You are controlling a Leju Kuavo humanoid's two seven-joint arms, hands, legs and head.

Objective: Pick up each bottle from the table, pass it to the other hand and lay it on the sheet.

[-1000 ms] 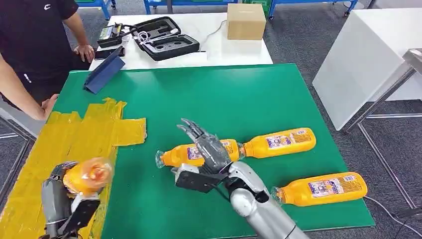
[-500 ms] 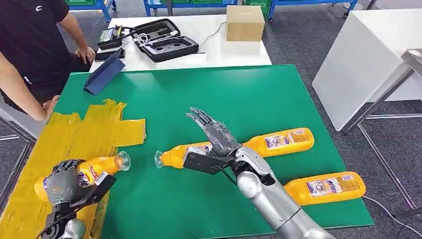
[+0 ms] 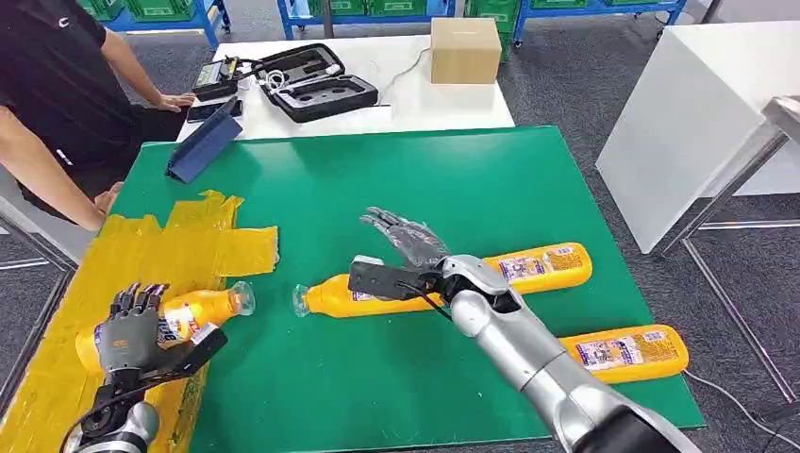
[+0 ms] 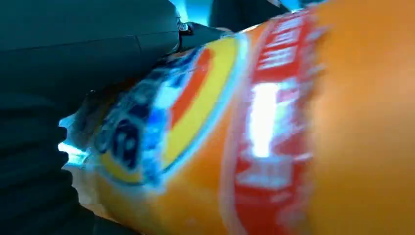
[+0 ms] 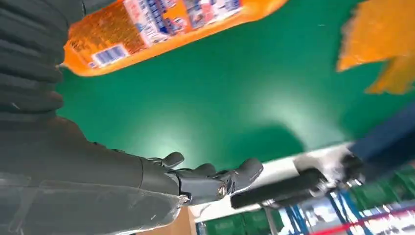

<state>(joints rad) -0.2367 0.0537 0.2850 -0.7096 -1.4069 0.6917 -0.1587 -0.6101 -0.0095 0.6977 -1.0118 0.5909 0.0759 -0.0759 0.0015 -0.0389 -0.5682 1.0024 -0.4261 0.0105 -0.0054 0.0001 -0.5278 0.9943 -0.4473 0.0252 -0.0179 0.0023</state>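
Note:
My left hand [image 3: 129, 326] grips an orange bottle [image 3: 193, 310] that lies over the yellow sheet [image 3: 151, 255] at the table's near left, its clear cap end pointing right. Up close in the left wrist view, that bottle's label [image 4: 205, 122] sits against my dark fingers [image 4: 73, 58]. My right hand [image 3: 408, 247] hovers open, fingers spread, just above a second orange bottle [image 3: 330, 295] lying mid-table. Two more bottles lie to the right, one [image 3: 542, 264] behind my forearm, one [image 3: 627, 351] near the front edge. A bottle [image 5: 161, 24] passes beside my open right hand [image 5: 205, 181] in the right wrist view.
A person stands at the left, one hand [image 3: 106, 200] near the sheet's far corner. A blue folder [image 3: 203, 143] lies at the green mat's [image 3: 396, 179] back left. Behind it a white table holds an open black case [image 3: 311, 83] and a cardboard box [image 3: 464, 44].
My left hand turned the bottle from end-on to lying flat and lowered it onto the sheet. My right hand moved away from the body and rightward over the mid-table bottle.

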